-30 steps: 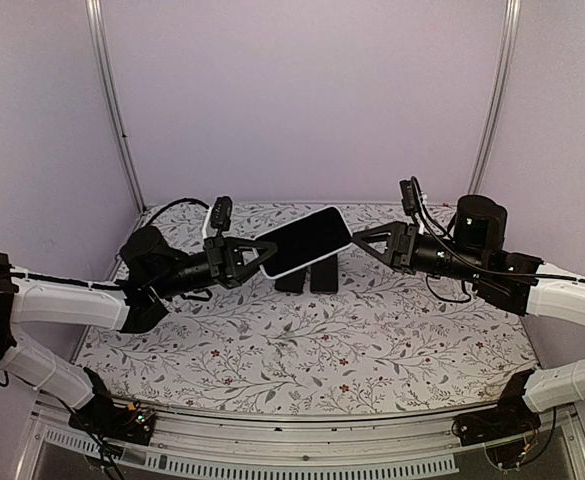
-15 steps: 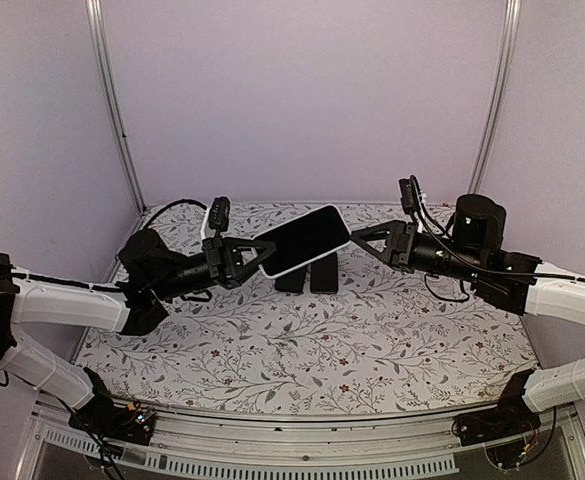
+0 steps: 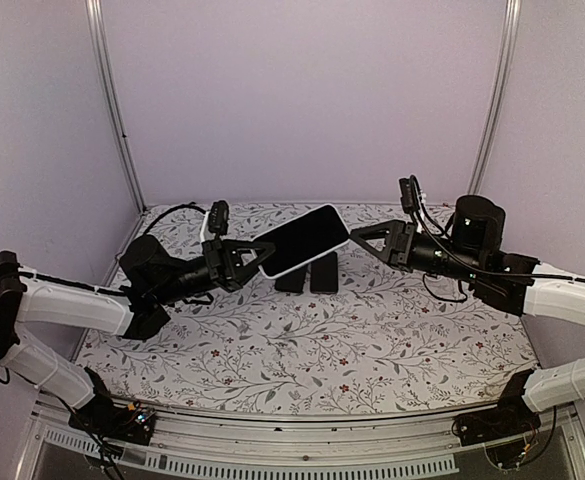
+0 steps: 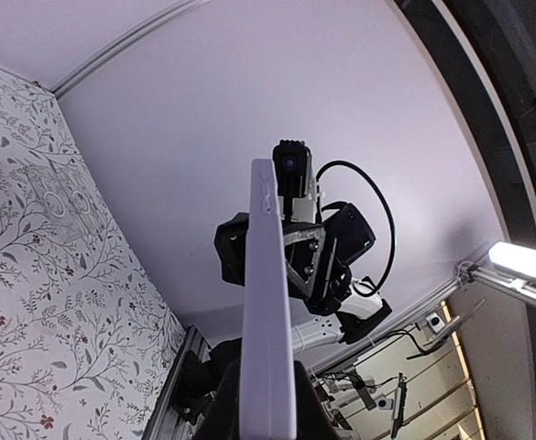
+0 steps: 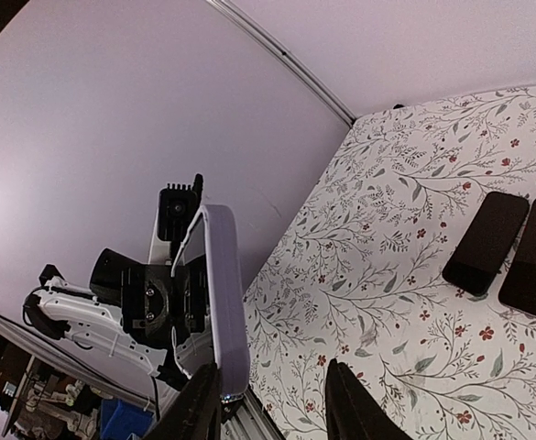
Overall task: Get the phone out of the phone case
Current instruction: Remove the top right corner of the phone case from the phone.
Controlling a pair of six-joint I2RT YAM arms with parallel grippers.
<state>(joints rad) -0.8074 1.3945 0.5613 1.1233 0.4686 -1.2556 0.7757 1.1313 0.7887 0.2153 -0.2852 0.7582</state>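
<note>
A black-screened phone (image 3: pixel 305 239) sits in the pale lavender phone case (image 4: pixel 268 293) and is held in the air above the table's back half, tilted. My left gripper (image 3: pixel 260 255) is shut on its left end. The left wrist view shows the case edge-on, running up from between the pads (image 4: pixel 318 417). My right gripper (image 3: pixel 356 240) is at the case's right corner. In the right wrist view its jaws (image 5: pixel 272 408) stand open, the corner of the case (image 5: pixel 225 302) lies against the left finger (image 5: pixel 197 408), and a wide gap separates it from the other finger.
Two bare black phones (image 3: pixel 290 278) (image 3: pixel 324 272) lie side by side on the floral table cover (image 3: pixel 302 340), under the raised phone. They also show in the right wrist view (image 5: pixel 486 241) (image 5: pixel 533 257). Lavender walls and metal posts (image 3: pixel 112 110) enclose the back and sides.
The right gripper's jaws have narrowed a little at the case's right corner. The left arm has shifted slightly. The cased phone stays raised in much the same place.
</note>
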